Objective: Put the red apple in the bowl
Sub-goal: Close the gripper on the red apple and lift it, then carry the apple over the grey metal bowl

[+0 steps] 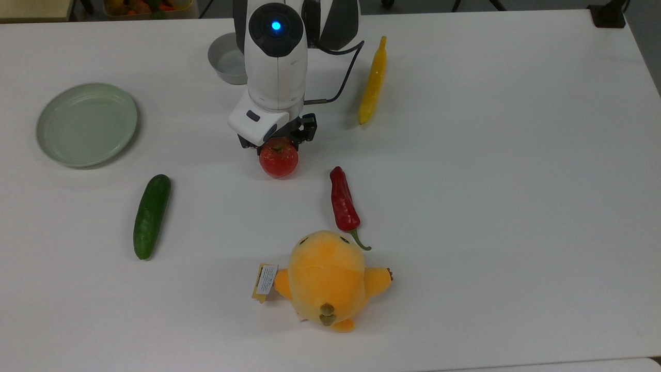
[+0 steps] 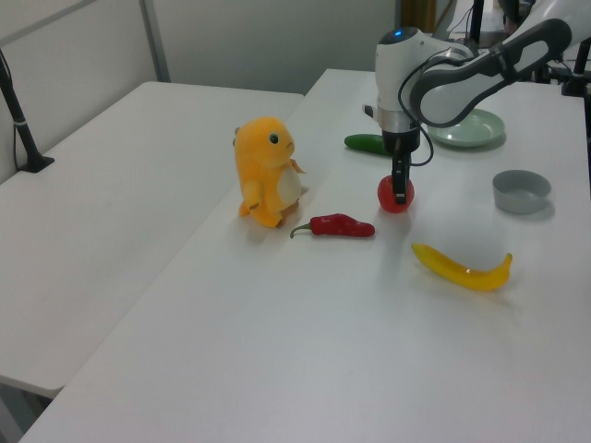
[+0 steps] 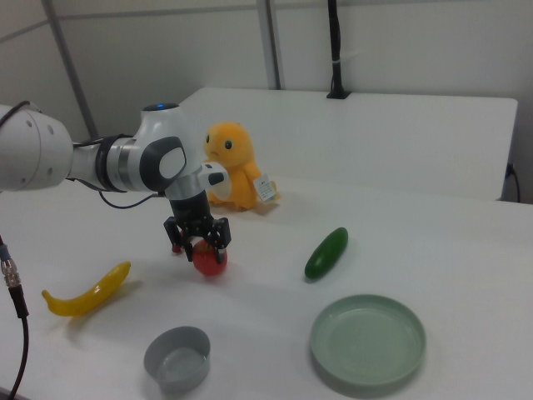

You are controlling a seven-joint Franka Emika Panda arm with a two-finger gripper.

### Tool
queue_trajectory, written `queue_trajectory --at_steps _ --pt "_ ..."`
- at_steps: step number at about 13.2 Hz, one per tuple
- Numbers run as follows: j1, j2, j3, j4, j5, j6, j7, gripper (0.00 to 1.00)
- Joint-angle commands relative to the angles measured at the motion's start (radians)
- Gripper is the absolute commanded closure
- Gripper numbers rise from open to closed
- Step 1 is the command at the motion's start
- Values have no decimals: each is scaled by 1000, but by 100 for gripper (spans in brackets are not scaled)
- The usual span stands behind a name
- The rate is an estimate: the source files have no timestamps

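Note:
The red apple [image 1: 279, 161] rests on the white table [image 1: 490, 181] near its middle. My gripper [image 1: 277, 146] is lowered right over it, closed on it, with one finger on each side of the apple's upper half. The right view has the gripper [image 3: 201, 247] straddling the apple [image 3: 210, 262], and the left view places the gripper [image 2: 399, 188] on the apple [image 2: 393, 196]. The small grey bowl [image 1: 223, 52] stands behind the arm toward the table's far edge, partly covered by it. In the other views the bowl [image 3: 176, 357] [image 2: 522, 190] is empty.
A pale green plate [image 1: 87, 124] lies at the top view's left, with a cucumber [image 1: 151, 216] below it. A red chili [image 1: 343, 199] and an orange plush [image 1: 325, 279] sit in front of the apple. A long yellow fruit [image 1: 373, 80] lies right of the arm.

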Motion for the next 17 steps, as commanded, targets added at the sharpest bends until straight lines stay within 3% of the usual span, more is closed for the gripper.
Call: queue_trajectory --at_steps 1,9,10,13,17 --pt "6 -85 -5 -11 -7 -67 -18 62" --pt "15 -336 -5 -20 8 -528 -45 59" --pt "7 -380 -9 -60 8 -570 -74 59" --pt "-25 -487 -60 -227 10 -572 -166 58" --pt "-27 -494 -147 -321 10 -476 -189 56"
